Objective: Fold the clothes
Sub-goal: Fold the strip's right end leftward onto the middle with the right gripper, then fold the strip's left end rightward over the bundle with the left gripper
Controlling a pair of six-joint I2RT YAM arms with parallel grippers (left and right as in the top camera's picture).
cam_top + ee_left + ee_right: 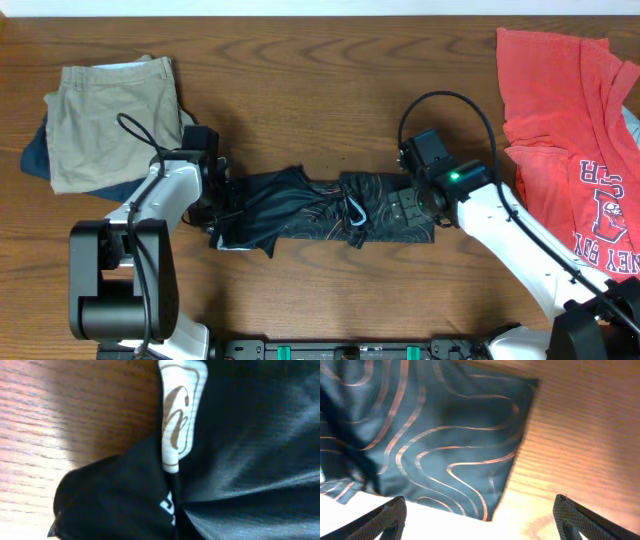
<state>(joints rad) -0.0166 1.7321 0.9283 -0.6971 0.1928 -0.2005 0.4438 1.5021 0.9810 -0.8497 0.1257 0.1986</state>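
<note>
Right gripper (480, 510) with fingers (385, 520) spread wide apart, clamped on nothing, low over the right end of the thin black jersey (300, 210) patterned with fine coppery contour lines. Left gripper (218, 205) down at the jersey's left end; fingers hidden in every view, so cannot tell whether apart or closed. Close before the left wrist camera, dark cloth and a white woven label (181, 415) bearing a tan script letter.

Jersey bunched into a long, narrow band lying left to right across the middle of the brown wood-grain table (320, 80), nearer the front edge than the back. Right end flat, with a clean squared corner on bare wood; left end rumpled and thicker.

Folded khaki shorts (115, 120) at the far left, lying on top of a navy garment (35, 160) peeking out at the left side. Loosely heaped red T-shirt with grey print (565, 150) at the far right, cut off by the right edge of the overhead view. Both piles apart from the jersey, the shorts just beside the left arm. Bare wood behind the jersey across the whole back half, and a narrower strip in front.
</note>
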